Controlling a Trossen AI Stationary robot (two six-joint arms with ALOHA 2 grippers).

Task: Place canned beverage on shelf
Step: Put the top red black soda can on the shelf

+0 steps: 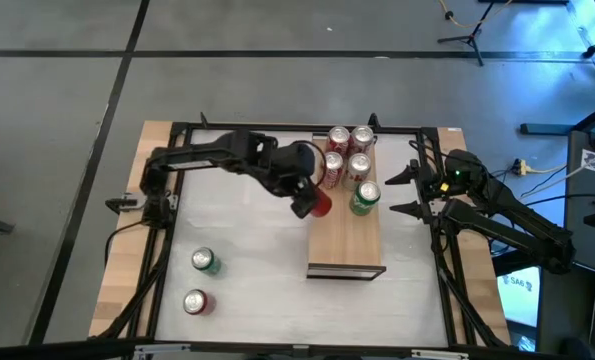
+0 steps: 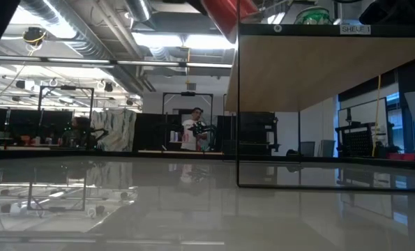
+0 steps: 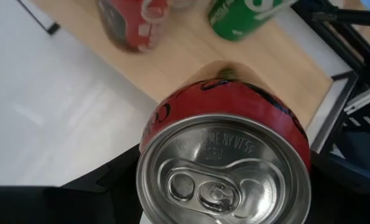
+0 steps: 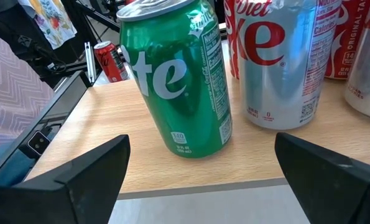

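Mostly hidden, left claw point(image 1: 312, 200) grips red can point(image 3: 225, 168).

This is a robotics lab or industrial workspace. Exposed silver ceiling ducts point(image 2: 88, 31) and strip lights point(image 2: 179, 40) run overhead, a grey concrete floor point(image 1: 57, 150) surrounds the light-wood-edged white table point(image 1: 247, 250), and black tripod stands point(image 1: 472, 35) and cluttered workbenches point(image 2: 47, 139) sit nearby.

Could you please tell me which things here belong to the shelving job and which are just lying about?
In the job: red can in left gripper; shelf; cans already shelved.
Lying about: two cans on the table; right gripper, open, waiting.
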